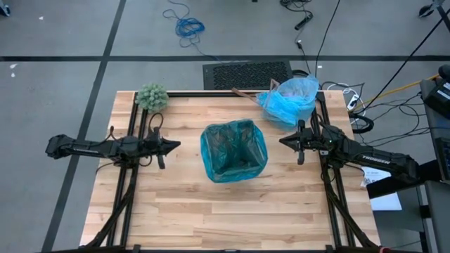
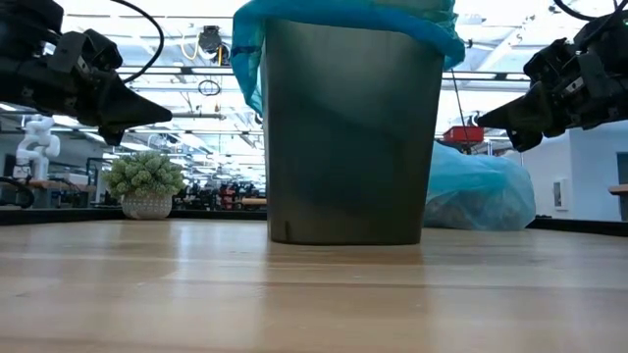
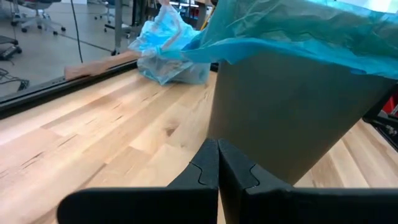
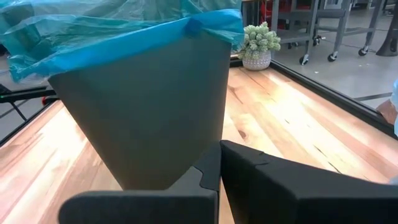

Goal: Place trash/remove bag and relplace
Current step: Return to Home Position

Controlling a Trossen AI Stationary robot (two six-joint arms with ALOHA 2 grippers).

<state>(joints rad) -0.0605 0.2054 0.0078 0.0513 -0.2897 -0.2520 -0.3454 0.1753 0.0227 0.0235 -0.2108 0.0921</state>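
While both arms hang level above the wooden table (image 1: 176, 218), the grey bin (image 2: 343, 147) stands upright between them, near the table's middle. A teal liner (image 1: 234, 151) sits inside the bin, its edge folded out over the rim and hanging a little way down the outer wall; the mouth is open, and from above only crinkled plastic shows inside.

The left gripper (image 1: 177, 145) is on the bin's left, off the tabletop, pointing at the bin and well apart from it. Its two fingers are pressed together with nothing between them. The right gripper (image 1: 281, 140) mirrors it on the bin's right, also raised and aimed at the bin, fingers likewise closed on nothing.

The light blue bag (image 1: 288, 98) lies on the table behind the bin and toward the right arm's side, near the far edge, bunched and full; what it contains cannot be made out. A small green fuzzy plant (image 1: 151, 96) stands behind the bin on the left arm's side, at the far corner.
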